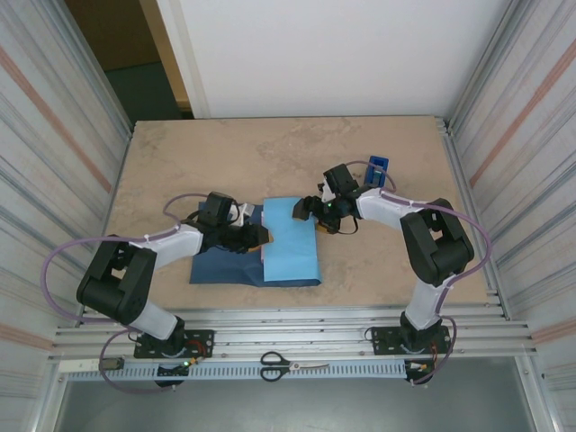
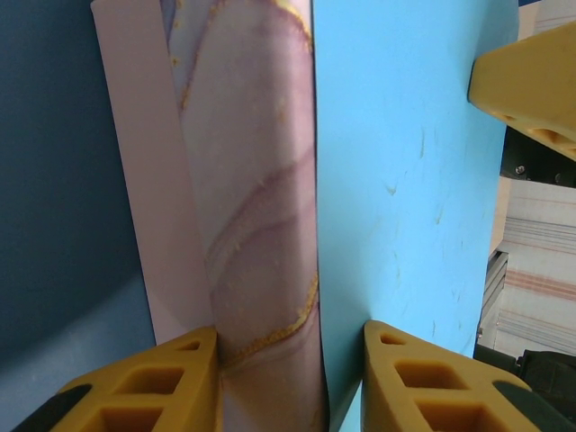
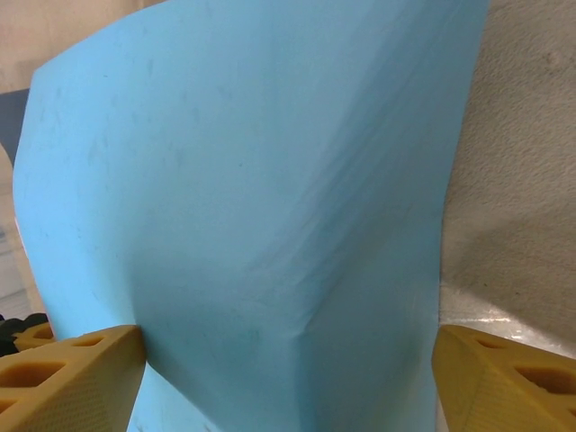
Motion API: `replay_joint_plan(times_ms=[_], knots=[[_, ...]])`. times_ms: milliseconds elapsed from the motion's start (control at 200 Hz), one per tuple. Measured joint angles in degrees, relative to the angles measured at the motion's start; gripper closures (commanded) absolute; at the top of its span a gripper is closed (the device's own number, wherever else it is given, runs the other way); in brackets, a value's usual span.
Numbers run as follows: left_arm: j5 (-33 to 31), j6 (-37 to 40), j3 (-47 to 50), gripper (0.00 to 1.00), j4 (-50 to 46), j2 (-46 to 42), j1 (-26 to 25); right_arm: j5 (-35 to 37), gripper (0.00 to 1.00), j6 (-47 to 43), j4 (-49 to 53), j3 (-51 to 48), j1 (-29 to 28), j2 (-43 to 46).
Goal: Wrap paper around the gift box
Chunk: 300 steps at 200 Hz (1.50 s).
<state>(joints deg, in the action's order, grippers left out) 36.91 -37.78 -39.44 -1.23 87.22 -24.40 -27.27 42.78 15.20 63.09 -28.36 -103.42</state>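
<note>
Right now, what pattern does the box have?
The box is pink-and-white marbled with gold veins; left wrist view shows it best.

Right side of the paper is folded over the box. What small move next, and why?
Probably lower the right gripper to press the sky-blue flap flat onto the gift box. Its jaws stand open astride the flap, which bulges instead of lying flat, and a marbled strip of box shows uncovered beside the left gripper. The navy half lies flat, not yet folded over.
</note>
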Motion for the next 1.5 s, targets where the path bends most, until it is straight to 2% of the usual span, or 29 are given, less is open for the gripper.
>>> replay_joint_plan(times_ms=[120,326,486,712,922,1092,1328,1503], knots=[[0.00,0.02,-0.11,0.65,-0.17,0.00,0.00,-0.02,0.10,-0.46,1.55,0.61,-0.11,0.07],[0.15,0.04,-0.22,0.65,-0.20,0.24,0.00,0.11,0.10,-0.90,1.75,0.48,-0.35,0.33],[0.24,0.04,-0.33,0.65,-0.13,0.46,0.00,0.15,0.16,0.17,-0.66,-1.11,-0.72,0.28],[0.46,0.24,-0.37,0.66,-0.13,0.61,0.02,0.52,0.09,1.53,-1.31,-1.92,-0.85,1.27],[0.72,0.24,-0.48,0.66,0.55,1.03,0.00,0.11,0.08,1.57,-0.50,0.42,1.60,2.47],[0.79,0.26,-0.48,0.66,0.57,1.03,0.00,-0.02,0.10,1.73,-1.70,0.94,2.10,1.79],[0.83,0.26,-0.48,0.66,0.66,1.11,0.00,-0.52,0.17,2.19,-3.45,-0.28,2.10,-1.18],[0.83,0.28,-0.48,0.66,0.66,1.14,0.00,-0.90,0.15,2.19,-4.35,-0.63,2.05,-1.11]])
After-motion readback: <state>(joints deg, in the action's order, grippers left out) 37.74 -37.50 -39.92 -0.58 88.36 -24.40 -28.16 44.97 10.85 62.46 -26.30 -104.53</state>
